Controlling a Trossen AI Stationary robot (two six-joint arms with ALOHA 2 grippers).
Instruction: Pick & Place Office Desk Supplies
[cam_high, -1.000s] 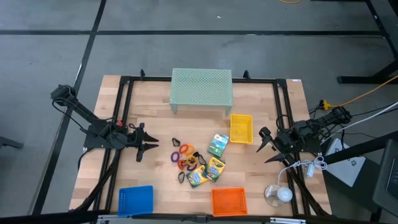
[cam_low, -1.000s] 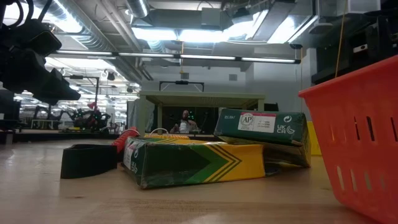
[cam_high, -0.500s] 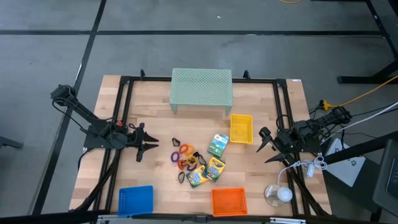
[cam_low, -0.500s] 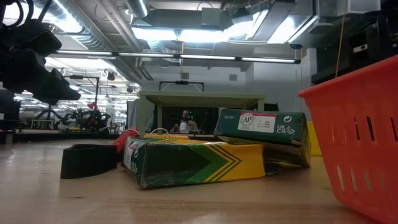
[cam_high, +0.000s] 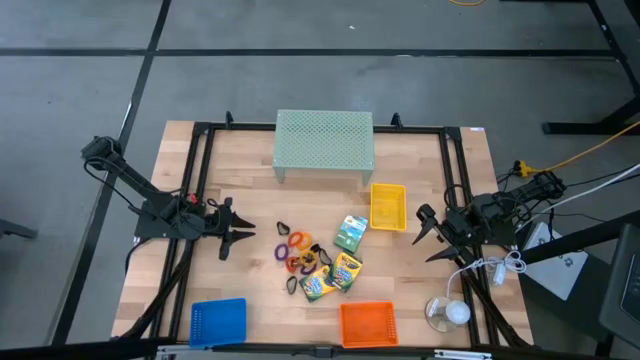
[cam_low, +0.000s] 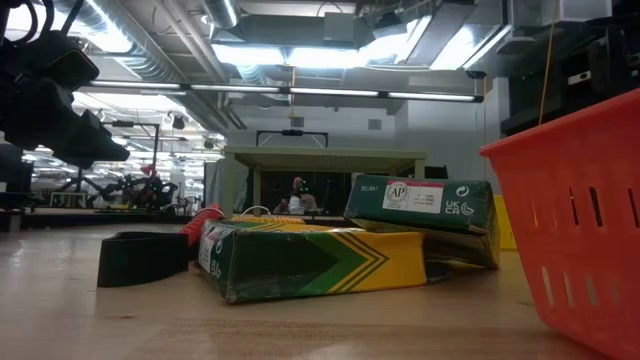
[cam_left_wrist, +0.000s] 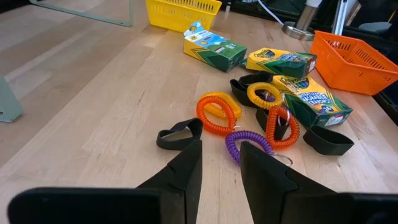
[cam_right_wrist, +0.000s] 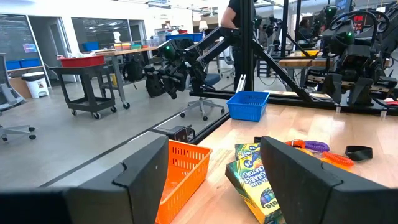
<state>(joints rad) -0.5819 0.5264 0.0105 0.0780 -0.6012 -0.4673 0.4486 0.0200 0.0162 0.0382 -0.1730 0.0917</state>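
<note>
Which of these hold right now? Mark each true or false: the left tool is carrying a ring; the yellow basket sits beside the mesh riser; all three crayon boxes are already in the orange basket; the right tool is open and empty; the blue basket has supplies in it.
1. The left tool is carrying a ring. False: it holds nothing, and the purple ring lies on the table ahead of it.
2. The yellow basket sits beside the mesh riser. True.
3. All three crayon boxes are in the orange basket. False: the crayon boxes lie on the table.
4. The right tool is open and empty. True.
5. The blue basket has supplies in it. False: it looks empty.
</note>
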